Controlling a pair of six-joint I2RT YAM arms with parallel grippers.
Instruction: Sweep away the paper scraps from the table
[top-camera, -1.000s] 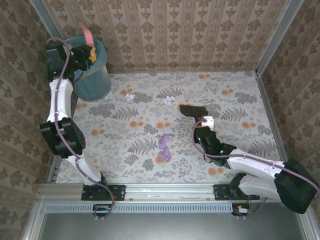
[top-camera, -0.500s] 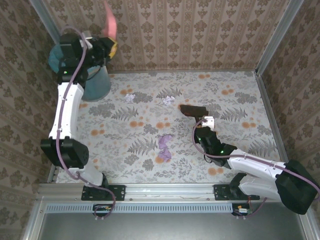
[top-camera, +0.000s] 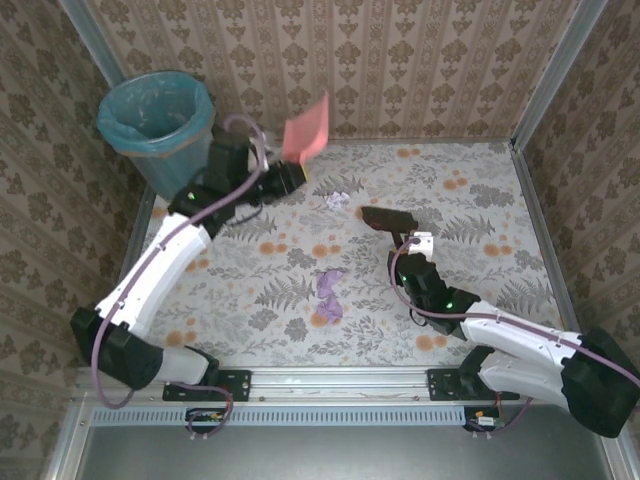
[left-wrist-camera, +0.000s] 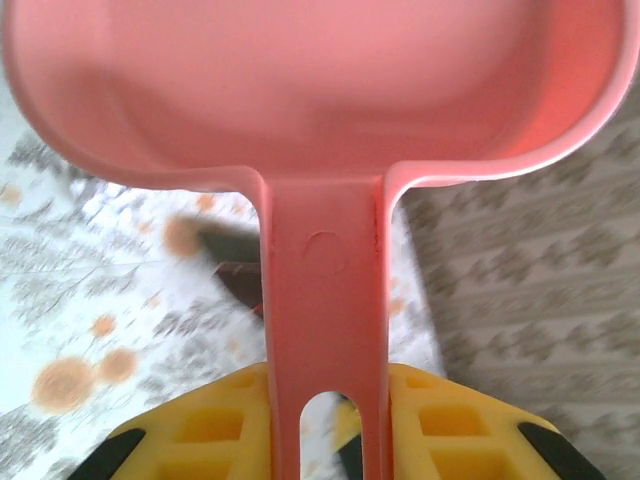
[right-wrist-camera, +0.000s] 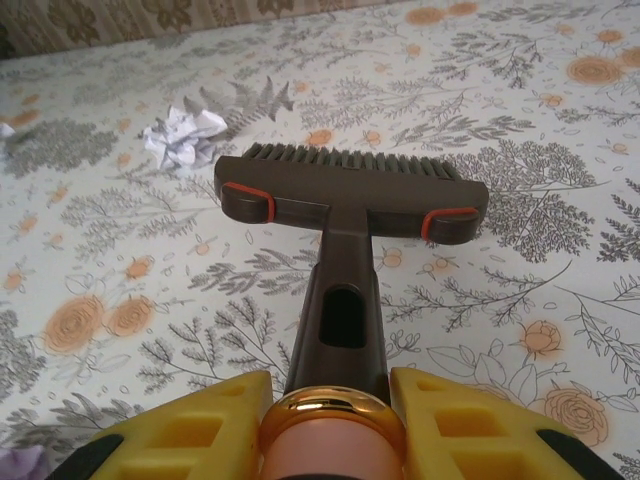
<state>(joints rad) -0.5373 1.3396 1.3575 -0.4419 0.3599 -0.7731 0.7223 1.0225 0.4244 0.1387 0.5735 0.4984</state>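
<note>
My left gripper (top-camera: 288, 177) is shut on the handle of a pink dustpan (top-camera: 307, 128), which is held tilted up in the air over the back of the table (top-camera: 480, 200). In the left wrist view the yellow fingers (left-wrist-camera: 450, 425) clamp the dustpan's handle (left-wrist-camera: 325, 320). My right gripper (top-camera: 414, 246) is shut on the handle of a dark brush (top-camera: 387, 220), and the brush head (right-wrist-camera: 350, 190) is a little above the cloth. A white paper scrap (top-camera: 337, 200) lies just left of the brush (right-wrist-camera: 182, 135). A lilac scrap (top-camera: 329, 293) lies mid-table.
A teal bin (top-camera: 158, 115) with a liner stands in the back left corner. Patterned walls close the table on three sides. My left arm (top-camera: 170, 260) stretches diagonally across the left half of the table.
My left arm has swung the dustpan away from the bin at the back left, out to the right over the table. The right arm and brush have hardly moved.
</note>
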